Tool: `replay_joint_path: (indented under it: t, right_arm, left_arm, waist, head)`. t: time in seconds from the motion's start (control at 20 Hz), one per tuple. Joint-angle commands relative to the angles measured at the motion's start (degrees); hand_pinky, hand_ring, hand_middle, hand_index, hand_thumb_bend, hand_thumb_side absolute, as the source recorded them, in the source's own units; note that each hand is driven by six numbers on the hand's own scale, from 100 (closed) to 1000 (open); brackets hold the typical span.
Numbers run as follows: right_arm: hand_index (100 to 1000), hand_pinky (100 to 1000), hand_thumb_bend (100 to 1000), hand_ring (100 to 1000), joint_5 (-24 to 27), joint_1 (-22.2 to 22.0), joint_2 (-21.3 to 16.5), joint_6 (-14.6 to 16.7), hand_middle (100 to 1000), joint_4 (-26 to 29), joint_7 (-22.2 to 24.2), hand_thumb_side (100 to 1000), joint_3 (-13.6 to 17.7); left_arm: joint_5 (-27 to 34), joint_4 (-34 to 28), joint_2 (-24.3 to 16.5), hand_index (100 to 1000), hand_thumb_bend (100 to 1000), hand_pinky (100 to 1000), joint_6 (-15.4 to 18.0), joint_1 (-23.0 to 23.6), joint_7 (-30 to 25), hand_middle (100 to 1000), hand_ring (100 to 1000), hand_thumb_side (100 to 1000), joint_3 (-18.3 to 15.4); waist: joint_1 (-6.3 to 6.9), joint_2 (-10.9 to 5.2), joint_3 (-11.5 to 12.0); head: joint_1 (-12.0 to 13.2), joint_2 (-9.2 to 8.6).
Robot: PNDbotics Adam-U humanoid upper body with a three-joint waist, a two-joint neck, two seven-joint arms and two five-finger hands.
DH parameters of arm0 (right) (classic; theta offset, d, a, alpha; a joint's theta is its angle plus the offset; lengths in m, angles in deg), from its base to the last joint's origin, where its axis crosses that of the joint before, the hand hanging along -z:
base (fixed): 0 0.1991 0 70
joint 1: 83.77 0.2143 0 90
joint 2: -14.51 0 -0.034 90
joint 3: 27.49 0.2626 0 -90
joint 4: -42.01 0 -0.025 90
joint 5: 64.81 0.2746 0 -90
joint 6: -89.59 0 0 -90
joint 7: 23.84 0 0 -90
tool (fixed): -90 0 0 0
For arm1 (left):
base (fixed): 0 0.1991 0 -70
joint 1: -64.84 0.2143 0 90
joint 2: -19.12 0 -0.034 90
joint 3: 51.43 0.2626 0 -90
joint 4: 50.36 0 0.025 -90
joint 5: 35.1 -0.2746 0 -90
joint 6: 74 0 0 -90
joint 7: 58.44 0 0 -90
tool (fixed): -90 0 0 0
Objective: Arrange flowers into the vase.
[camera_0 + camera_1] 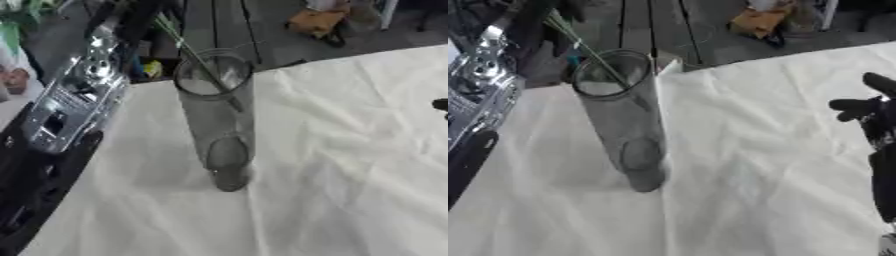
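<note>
A tall clear glass vase [216, 112] stands on the white tablecloth [332, 165]. A bundle of thin green flower stems [188, 52] leans out of its mouth toward the upper left, with its lower end inside the glass. My left arm [74, 100], silver and black, rises along the left side. Its dark left hand [140, 20] is at the bundle's upper part, fingers apparently curled on it. The blooms are out of view. My right hand [866, 107] hovers at the right edge, fingers relaxed and holding nothing, well away from the vase.
The table's far edge [350, 57] runs just behind the vase, with dark floor beyond it. An orange-brown object [315, 21] lies on the floor at the back. Green leaves [22, 12] show in the top left corner.
</note>
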Motion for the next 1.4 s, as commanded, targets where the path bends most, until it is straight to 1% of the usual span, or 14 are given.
replay_joint_path:
  t: [0.05,0.3,0.5,0.7,0.75,0.9,1.0,1.15,1.25,1.4]
  right_arm:
    - [848,868,100,703,0.06,0.32,-0.47,-0.19,484,1.10,-0.04,814,0.31]
    - [849,870,100,702,0.06,0.08,-0.42,-0.44,483,1.10,0.02,811,0.31]
    - [849,870,100,702,0.08,-0.02,-0.40,-0.61,483,1.10,0.09,810,0.26]
    - [849,870,100,702,0.11,-0.01,-0.40,-0.69,483,1.10,0.18,811,0.25]
    - [849,871,100,702,0.11,-0.04,-0.42,-0.71,482,1.10,0.20,812,0.23]
    - [849,871,100,703,0.11,-0.07,-0.41,-0.80,482,1.10,0.26,813,0.20]
    - [850,872,100,703,0.05,-0.11,-0.36,-0.88,482,1.10,0.30,811,0.20]
    - [850,872,100,704,-0.05,-0.15,-0.29,-0.99,482,1.10,0.31,813,0.21]
    - [850,873,100,704,-0.09,-0.14,-0.29,-1.02,482,1.10,0.32,813,0.21]
    - [850,873,100,704,-0.09,-0.15,-0.30,-1.12,481,1.10,0.36,809,0.19]
  left_arm:
    - [-2.46,-0.51,-2.23,392,100,100,-0.29,-1.23,-1.42,238,174,845,-0.98]
    - [-7.34,-0.94,-2.72,417,100,100,-0.60,-1.04,-4.06,278,216,831,-1.21]
    - [-9.73,-1.29,-3.00,451,100,100,-0.59,-0.93,-5.19,320,268,835,-1.44]
    - [-11.54,-1.49,-3.09,459,100,102,-0.51,-0.87,-6.10,333,282,833,-1.56]
    - [-12.11,-1.56,-3.22,491,100,143,-0.45,-0.92,-6.56,383,341,831,-1.37]
    - [-13.54,-1.75,-3.08,494,100,149,-0.27,-1.06,-8.22,388,346,846,-1.32]
    - [-12.99,-2.00,-2.70,501,100,155,0.13,-1.24,-8.81,391,350,858,-1.42]
    - [-10.36,-2.53,-2.34,508,100,157,0.82,-1.47,-9.65,393,351,880,-1.30]
    - [-8.92,-2.90,-2.38,510,100,158,1.01,-1.66,-9.89,394,353,883,-1.17]
    - [-8.71,-3.18,-2.60,510,100,165,1.04,-1.99,-10.35,406,370,877,-0.77]
  waist:
    - [0.73,-1.03,0.05]
    - [0.76,-1.14,0.38]
    - [0.82,-1.22,0.61]
    - [0.83,-1.25,0.66]
    - [0.81,-1.28,0.72]
    - [0.74,-1.29,0.87]
    - [0.71,-1.27,0.90]
    - [0.73,-1.27,0.84]
    - [0.76,-1.30,0.78]
    - [0.95,-1.42,0.68]
  head:
    - [-0.02,-0.54]
    - [-0.16,-0.37]
    - [-0.19,-0.27]
    - [-0.22,-0.22]
    - [-0.23,-0.17]
    - [-0.20,-0.11]
    - [-0.15,-0.10]
    - [-0.12,-0.21]
    - [-0.14,-0.27]
    - [-0.13,-0.26]
